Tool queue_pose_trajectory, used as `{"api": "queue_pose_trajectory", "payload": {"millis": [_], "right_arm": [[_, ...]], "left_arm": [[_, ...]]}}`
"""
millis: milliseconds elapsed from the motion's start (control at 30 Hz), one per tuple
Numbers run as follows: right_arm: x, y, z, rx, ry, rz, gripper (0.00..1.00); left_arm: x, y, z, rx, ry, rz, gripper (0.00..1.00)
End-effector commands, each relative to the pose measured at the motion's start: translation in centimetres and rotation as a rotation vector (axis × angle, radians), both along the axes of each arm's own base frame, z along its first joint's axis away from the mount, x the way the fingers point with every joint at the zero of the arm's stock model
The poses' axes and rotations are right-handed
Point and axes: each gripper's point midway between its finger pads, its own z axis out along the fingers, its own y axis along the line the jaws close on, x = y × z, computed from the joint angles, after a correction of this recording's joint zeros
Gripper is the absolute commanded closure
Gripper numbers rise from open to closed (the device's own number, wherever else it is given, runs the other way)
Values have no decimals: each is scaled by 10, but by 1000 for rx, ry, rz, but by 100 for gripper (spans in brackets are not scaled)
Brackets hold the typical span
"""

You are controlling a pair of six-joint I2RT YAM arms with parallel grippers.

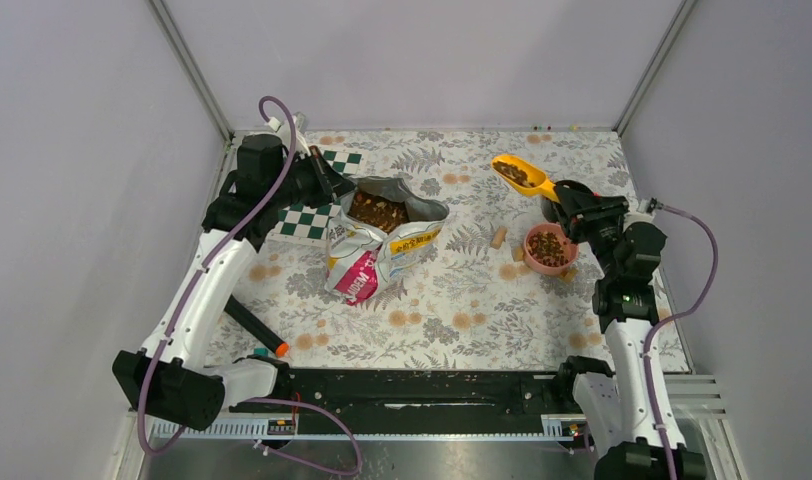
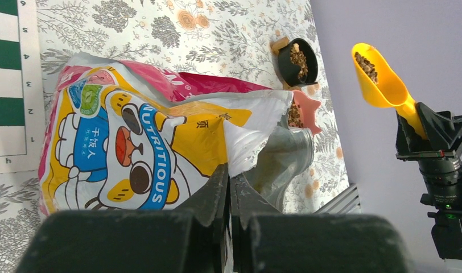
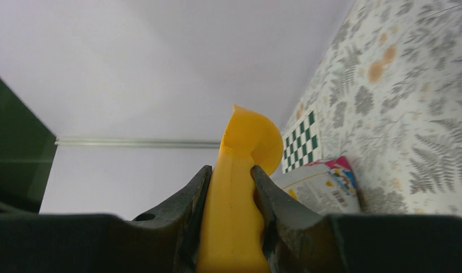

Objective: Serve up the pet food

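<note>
Four lots of pet food are seen: a heap inside the opened bag, a load in the yellow scoop held in the air to the right of and beyond the bag, a filling in the black bowl, and a filling in the pink bowl, set on the flowered cloth well to the right of the bag. The bag's far-left rim is pinched by the left gripper; in the left wrist view its fingers are pressed together on the bag's folded edge, and the cartoon cat face is turned toward that camera. The scoop's handle is clamped by the right gripper, and in the right wrist view the yellow handle is squeezed between the two fingers. The scoop's mouth is held beyond the pink bowl, not over it, and the bowl's far-right rim is overlapped by the right wrist in the top view. Two tan cork-like pieces lie between the bag and the bowl, one just beside the bowl's left rim. A green-and-white checkerboard sheet is partly covered by the bag's left side and by the left arm. A black marker with an orange tip lies left of and nearer than the bag, apart from it.
</note>
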Motion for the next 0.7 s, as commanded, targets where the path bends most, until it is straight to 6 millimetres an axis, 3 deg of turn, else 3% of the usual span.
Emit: {"api": "queue_pose_trajectory", "payload": {"millis": [0,267,400,667], "right_arm": [[-2,-23,-18,-35,10,-31,100],[-4,-77,-53,-159,98,-168,100],[-6,-91,-73,-227,165,-209,100],[-9,-112,-90,-306,228,-289,100]], "left_arm": [[-7,4,31,3,-125,-7,100],[-8,7,14,43,-104,-11,100],[-9,9,10,62,-107,-14,100],[-10,12,-7,101,-89,-21,100]]}}
